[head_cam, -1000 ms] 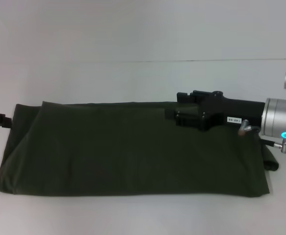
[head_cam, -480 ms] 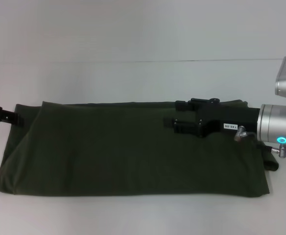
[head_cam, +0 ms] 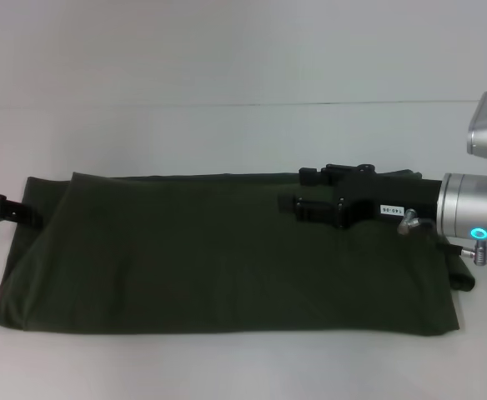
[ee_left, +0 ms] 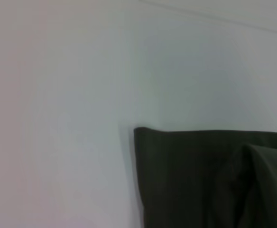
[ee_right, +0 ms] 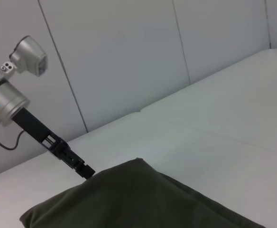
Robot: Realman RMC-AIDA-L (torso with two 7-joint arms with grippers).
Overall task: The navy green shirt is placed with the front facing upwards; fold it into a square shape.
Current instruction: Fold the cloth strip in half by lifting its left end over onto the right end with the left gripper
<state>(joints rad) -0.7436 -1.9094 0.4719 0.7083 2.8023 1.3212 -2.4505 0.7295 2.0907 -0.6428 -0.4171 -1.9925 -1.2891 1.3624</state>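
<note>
Olive-green cloth fills the middle of the white bench (head_cam: 227,133): the navy green shirt (head_cam: 227,250) lies flat as a long band running across the robot's front, already folded along its length, with no lettering showing. Its near edge is a straight line, its far edge another, and at its left end a second layer peeks out from under the top one, making a slanted step in the fabric. At the shirt's right end a small lump of cloth sticks out past the corner.

Over the shirt's far right part hangs the right end effector (head_cam: 298,190), a black body on a silver wrist with a lit blue ring. Its two black fingers (head_cam: 310,204) point along the shirt toward its middle and stand apart with a clear gap between them, one above the other in the head view. They hold nothing; whether they touch the cloth beneath cannot be told.

At the shirt's left end the left end effector (head_cam: 27,217) reaches in from the side, its black tip meeting the edge of the fabric there. In the right wrist view the same end effector (ee_right: 87,172) comes down at a slant with its tip on the shirt's corner. How far its fingers are spread cannot be told.
</note>
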